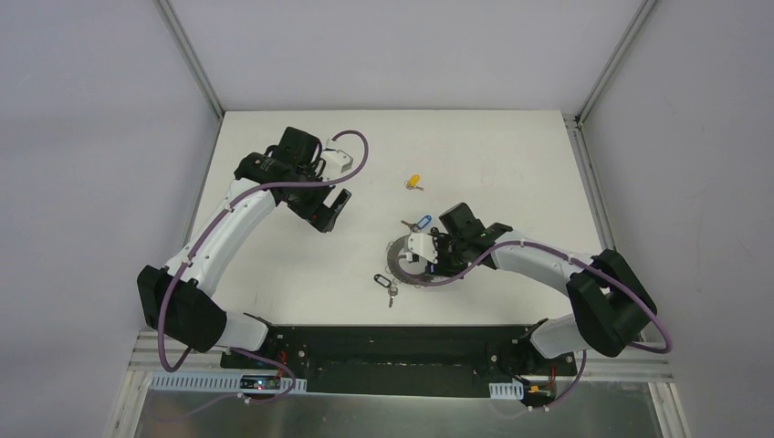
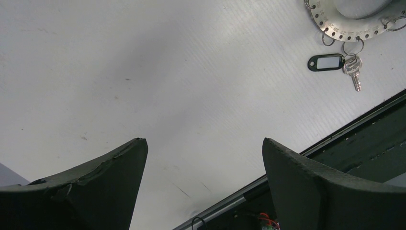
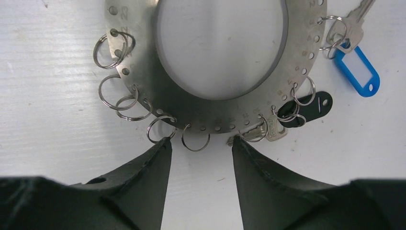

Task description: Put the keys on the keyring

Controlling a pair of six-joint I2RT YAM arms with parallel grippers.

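The keyring [image 1: 399,258] lies flat on the table in front of the right arm, and its rim also shows in the left wrist view [image 2: 335,28]. My right gripper [image 1: 429,258] is open and empty at its edge. In the right wrist view the gripper [image 3: 201,141] has its tips at the rim of the ring [image 3: 139,72], either side of a small wire loop [image 3: 195,139]. A blue key [image 3: 356,69] and a black key [image 3: 309,108] hang from loops on the rim. Another black key [image 1: 385,283] lies by the ring's near side. The yellow key [image 1: 413,182] lies apart, farther back. My left gripper [image 1: 333,208] is open and empty.
The left gripper [image 2: 203,143] hovers over bare white table, left of the ring. The table's near edge and the black base rail [image 2: 364,143] run close in front of the black key [image 2: 327,62]. White walls enclose the table on three sides.
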